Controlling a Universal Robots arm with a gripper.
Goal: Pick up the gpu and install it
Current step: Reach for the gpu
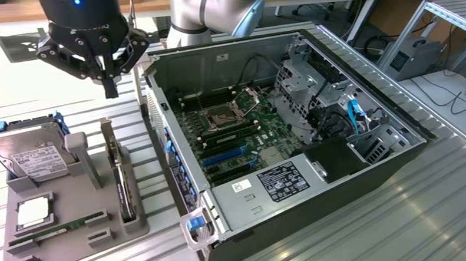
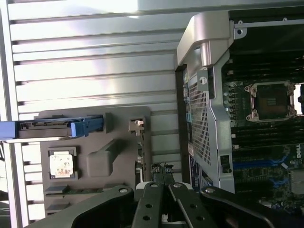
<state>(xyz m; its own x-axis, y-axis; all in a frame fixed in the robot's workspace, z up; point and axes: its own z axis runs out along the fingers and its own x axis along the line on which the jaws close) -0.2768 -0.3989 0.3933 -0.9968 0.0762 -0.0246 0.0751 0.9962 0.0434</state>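
Ribbed metal bench [image 1: 394, 218] under everything. At the exterior view's left: grey parts tray [image 1: 65, 247] with hard drive [image 1: 29, 156] in its blue carrier, processor chip [image 1: 34, 213] and green RAM stick [image 1: 56, 230]. The gpu [image 1: 124, 188] stands on edge in the tray's slot nearest the case, silver bracket at the far end, untouched. Gripper [image 1: 110, 87] hangs above the tray's far end, well clear of the gpu, fingers [image 2: 151, 202] pressed together, nothing pinched. To the right: open computer case [image 1: 389, 109] lying on its side, motherboard [image 1: 237, 139] exposed, blue expansion slots [image 1: 222, 157] empty.
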